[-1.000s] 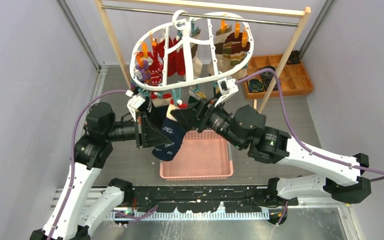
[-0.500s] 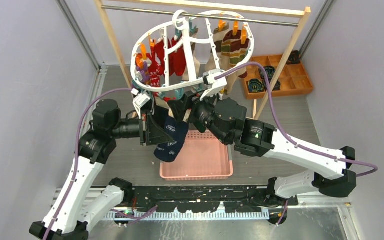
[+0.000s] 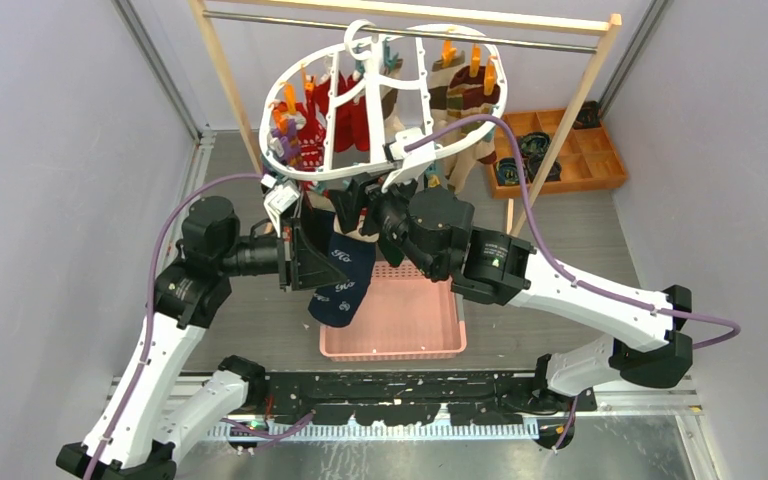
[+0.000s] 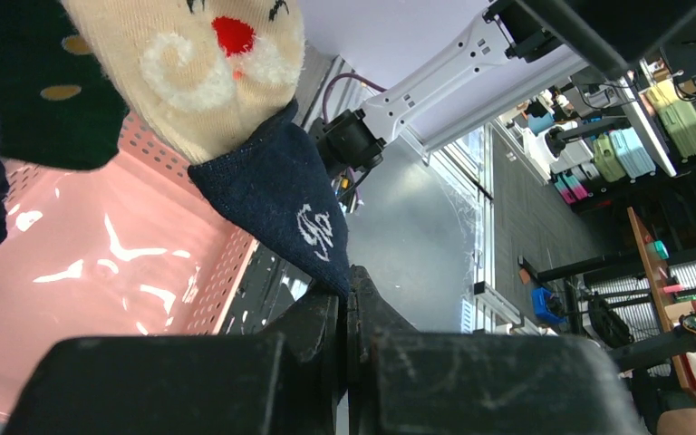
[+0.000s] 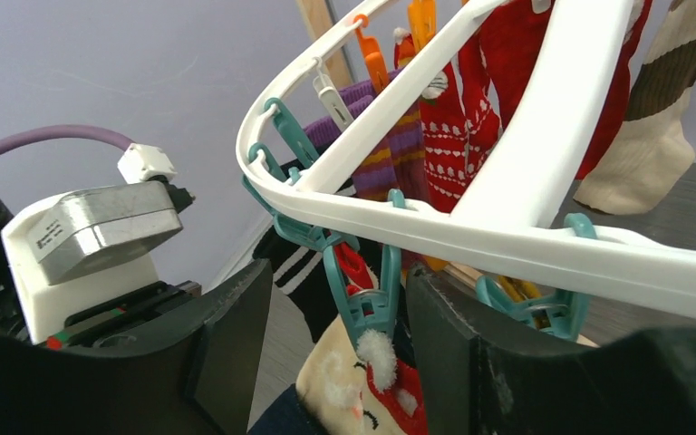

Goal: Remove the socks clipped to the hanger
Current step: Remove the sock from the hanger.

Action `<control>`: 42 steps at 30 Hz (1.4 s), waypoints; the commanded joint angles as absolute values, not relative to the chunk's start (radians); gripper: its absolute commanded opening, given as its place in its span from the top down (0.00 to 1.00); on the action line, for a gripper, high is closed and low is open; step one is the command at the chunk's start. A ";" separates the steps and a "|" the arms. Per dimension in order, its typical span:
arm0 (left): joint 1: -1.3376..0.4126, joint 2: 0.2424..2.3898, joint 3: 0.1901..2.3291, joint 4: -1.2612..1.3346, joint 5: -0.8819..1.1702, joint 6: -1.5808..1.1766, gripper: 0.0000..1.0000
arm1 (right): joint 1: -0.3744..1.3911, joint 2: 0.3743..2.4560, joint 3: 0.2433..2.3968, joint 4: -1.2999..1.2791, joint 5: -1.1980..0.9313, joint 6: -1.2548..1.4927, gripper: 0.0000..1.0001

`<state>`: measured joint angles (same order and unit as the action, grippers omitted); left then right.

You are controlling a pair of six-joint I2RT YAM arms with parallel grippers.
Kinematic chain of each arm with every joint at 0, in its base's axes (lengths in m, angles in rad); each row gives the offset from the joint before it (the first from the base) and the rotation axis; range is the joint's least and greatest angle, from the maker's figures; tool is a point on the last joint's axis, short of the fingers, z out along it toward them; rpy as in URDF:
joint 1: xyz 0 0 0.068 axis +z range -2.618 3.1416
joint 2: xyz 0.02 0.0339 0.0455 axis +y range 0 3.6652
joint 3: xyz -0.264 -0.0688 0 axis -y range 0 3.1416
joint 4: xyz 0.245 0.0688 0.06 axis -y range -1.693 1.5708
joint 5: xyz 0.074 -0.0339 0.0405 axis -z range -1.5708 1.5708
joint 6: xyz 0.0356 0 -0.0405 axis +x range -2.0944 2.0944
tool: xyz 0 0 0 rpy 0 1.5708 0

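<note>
The white oval hanger [image 3: 378,165] hangs from the rail with several socks [image 3: 345,115] clipped under it, red, purple-striped and brown-striped. My left gripper [image 3: 318,262] is shut on the toe of a navy sock [image 4: 281,195] that hangs over the pink basket. In the right wrist view my right gripper [image 5: 337,276] stands open around a teal clip [image 5: 362,304]. That clip pinches a beige Santa-face sock [image 5: 340,385] just under the hanger's rim [image 5: 526,245]. A gap shows between the clip and the left finger [image 5: 236,335].
A pink perforated basket [image 3: 400,335] sits on the table below the socks. The light wooden rack [image 3: 222,75] carries the hanger, and its right leg stands near an orange compartment tray [image 3: 570,160]. A dark green dotted sock [image 4: 36,91] hangs beside the Santa sock.
My right arm has swung left under the hanger's near rim and its jaws have narrowed around the teal clip. The left gripper keeps its hold on the navy sock.
</note>
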<state>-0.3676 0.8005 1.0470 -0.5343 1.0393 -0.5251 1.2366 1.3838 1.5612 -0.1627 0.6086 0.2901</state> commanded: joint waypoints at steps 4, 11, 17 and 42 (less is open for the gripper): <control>-0.376 0.767 1.083 -0.520 1.065 -0.538 1.00 | 1.204 1.341 1.557 -0.171 0.589 0.300 0.34; -0.382 0.759 1.085 -0.520 1.066 -0.540 1.00 | 1.196 1.377 1.548 -0.121 0.593 0.323 0.41; -0.387 0.761 1.083 -0.532 1.059 -0.527 1.00 | 1.196 1.387 1.530 -0.010 0.591 0.330 0.62; -0.523 0.955 1.026 -0.680 0.828 -0.065 0.74 | 1.196 1.256 1.450 -0.131 0.570 0.377 0.54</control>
<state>-0.4976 0.9226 0.9855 -0.6235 0.9104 -0.2367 1.1946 1.3014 1.4620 -0.0948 0.5735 0.3500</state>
